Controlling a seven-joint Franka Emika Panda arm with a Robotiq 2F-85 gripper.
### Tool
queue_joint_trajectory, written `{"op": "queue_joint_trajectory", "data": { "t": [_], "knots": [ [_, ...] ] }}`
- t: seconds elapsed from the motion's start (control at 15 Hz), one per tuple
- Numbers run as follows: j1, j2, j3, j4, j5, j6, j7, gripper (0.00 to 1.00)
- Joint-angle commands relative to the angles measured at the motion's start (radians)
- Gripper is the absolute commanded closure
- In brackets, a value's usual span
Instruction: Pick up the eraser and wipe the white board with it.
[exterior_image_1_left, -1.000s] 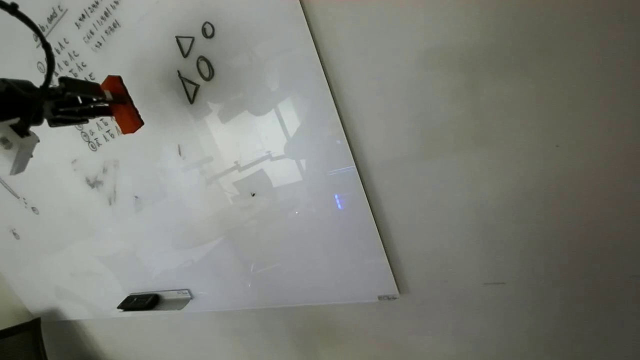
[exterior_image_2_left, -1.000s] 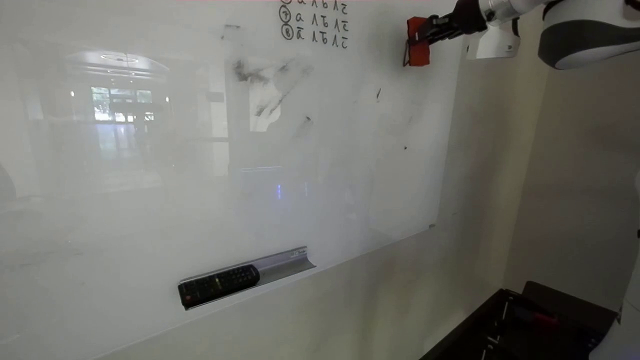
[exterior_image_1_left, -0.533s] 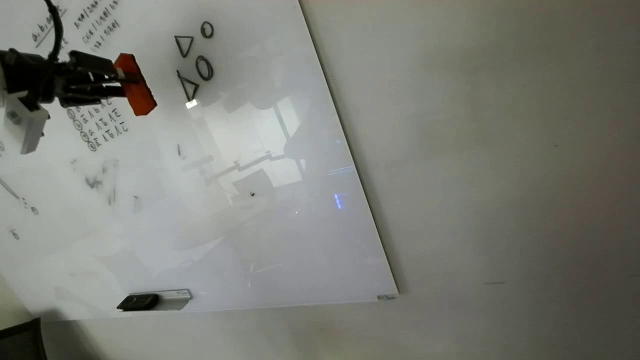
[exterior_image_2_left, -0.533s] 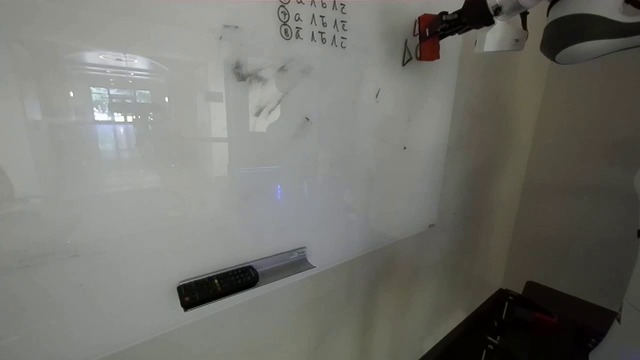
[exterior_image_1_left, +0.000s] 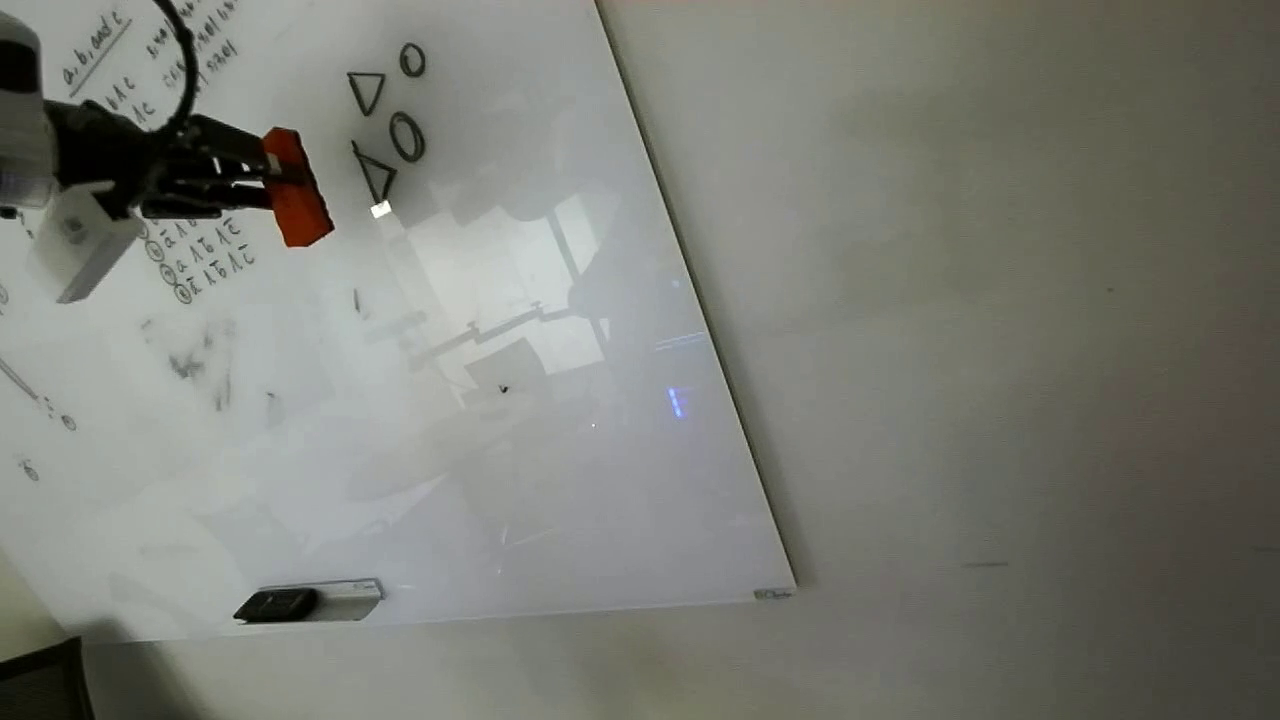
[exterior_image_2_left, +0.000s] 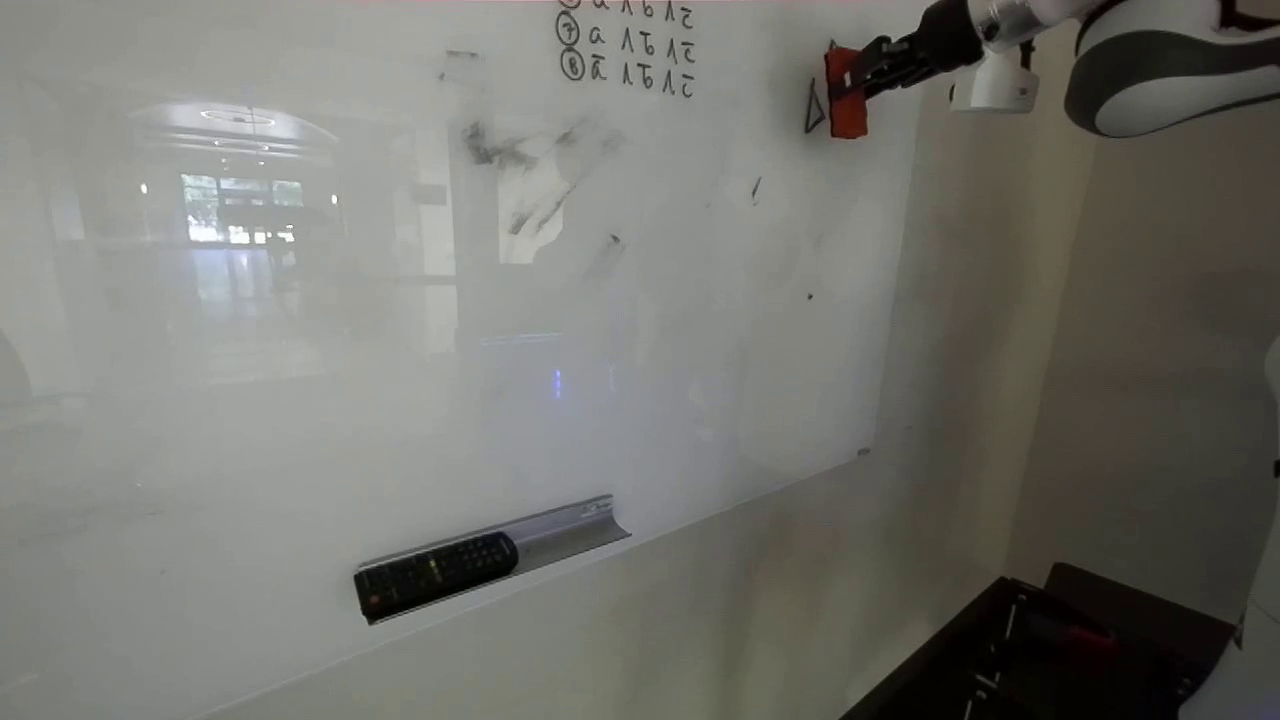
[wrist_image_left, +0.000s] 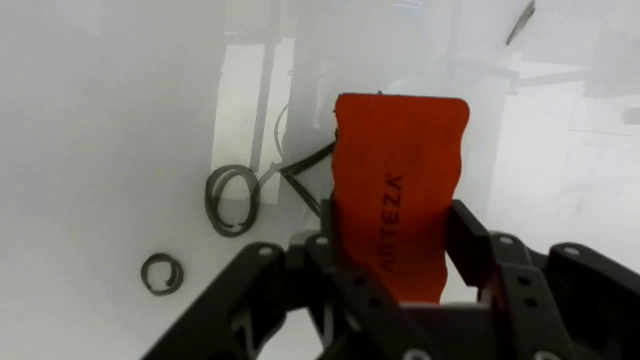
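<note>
- One red eraser (exterior_image_1_left: 298, 190), upper left of the frame in an exterior view, in front of one white board (exterior_image_1_left: 560, 480); whether they touch, I cannot tell.
- Two jaws, holding the eraser between them.
- Two drawn triangles (exterior_image_1_left: 367, 92) and two drawn circles (exterior_image_1_left: 407, 137), upper left of that same frame.
- One remote control (exterior_image_2_left: 440, 573) in one tray (exterior_image_2_left: 572, 530), lower middle of an exterior view.
</note>
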Motion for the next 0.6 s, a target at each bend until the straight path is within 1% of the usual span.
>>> {"op": "queue_joint_trajectory", "data": {
  "t": [0.0,0.07,0.13,0.2,0.27,0.53],
  "knots": [
    [-0.056,0.072,-0.016,0.051,0.190,0.115,-0.232,0.71],
    [-0.058,0.074,-0.019,0.051,0.249,0.128,-0.297,0.71],
    [-0.088,0.082,0.003,0.053,0.321,0.151,-0.367,0.71],
    [0.003,0.058,-0.058,0.075,0.237,0.107,-0.324,0.71],
    [-0.031,0.077,-0.046,0.085,0.236,0.143,-0.322,0.71],
    [-0.122,0.141,-0.021,0.134,0.125,0.251,-0.185,0.71]
  ]
}}
